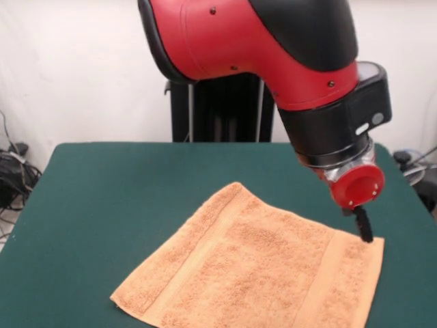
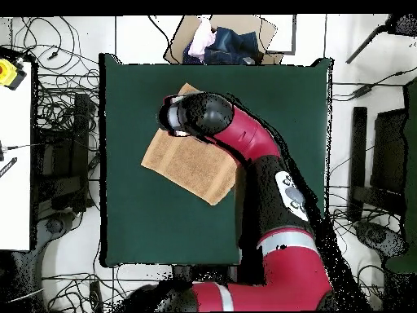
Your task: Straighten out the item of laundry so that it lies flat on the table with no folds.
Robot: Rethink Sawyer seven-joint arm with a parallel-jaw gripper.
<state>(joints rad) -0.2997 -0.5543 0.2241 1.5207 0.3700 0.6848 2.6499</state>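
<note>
From the front, my arm [image 1: 273, 55] comes down over the right side of the tabletop [image 1: 102, 198], and my jaws [image 1: 364, 225] hang above the middle of the towel's [image 1: 252, 273] right edge. Only a dark tip shows under the red flange, above the cloth; whether it is spread or closed, or holding any fabric, I cannot tell. The towel lies spread out and nearly flat, turned at an angle, its woven bands running along two opposite ends, its near edge cut off by the picture's bottom. Nothing else lies on the green felt. Behind me, a white wall, with cables [image 1: 13, 171] bunched at the left.

Now from overhead: my arm [image 2: 261, 179] sweeps across the table and my wrist covers the middle of the towel's left edge, hiding my jaws there. The towel sits toward the upper left of the tabletop [image 2: 163, 236]. Beyond the far edge, a cardboard box [image 2: 224, 41] holds clothes. Cables [image 2: 57, 98] sprawl over the floor, and a white desk [image 2: 16, 163] stands at the left.
</note>
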